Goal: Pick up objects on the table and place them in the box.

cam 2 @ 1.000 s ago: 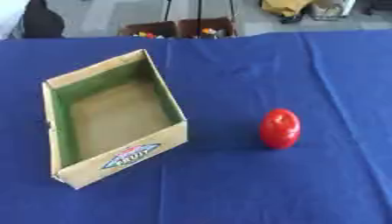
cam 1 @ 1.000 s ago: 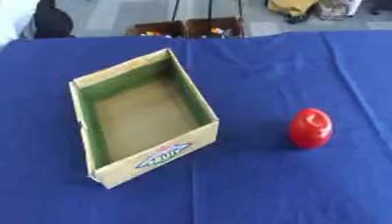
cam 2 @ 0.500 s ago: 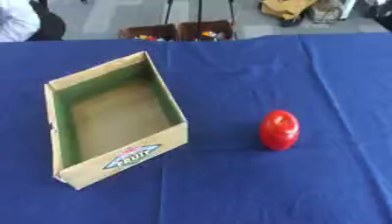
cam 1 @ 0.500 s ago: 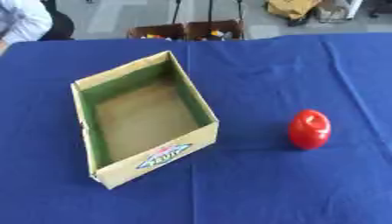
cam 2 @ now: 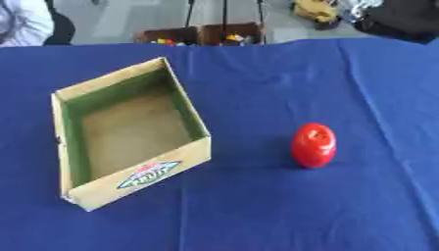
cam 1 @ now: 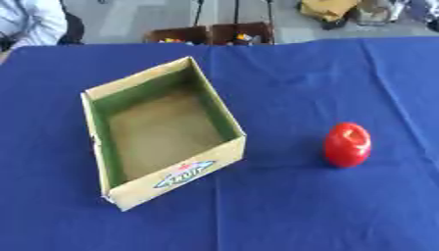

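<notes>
Only part of the right hand is in sight, at the top right edge, so whether the hands' fingers are apart or together can't be told. The red apple-like object (cam 1: 347,144) sits right of centre on the blue surface (cam 1: 283,211), round, dimpled top up. The box (cam 1: 176,179), open and empty, sits skewed left of centre. I'd bring the right hand down over it, closing around its widest part so it doesn't roll.

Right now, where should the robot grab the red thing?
Probably around the round middle of the red thing, coming down from above. It sits alone on the blue cloth, apart from the box, so fingers have room on every side.
</notes>
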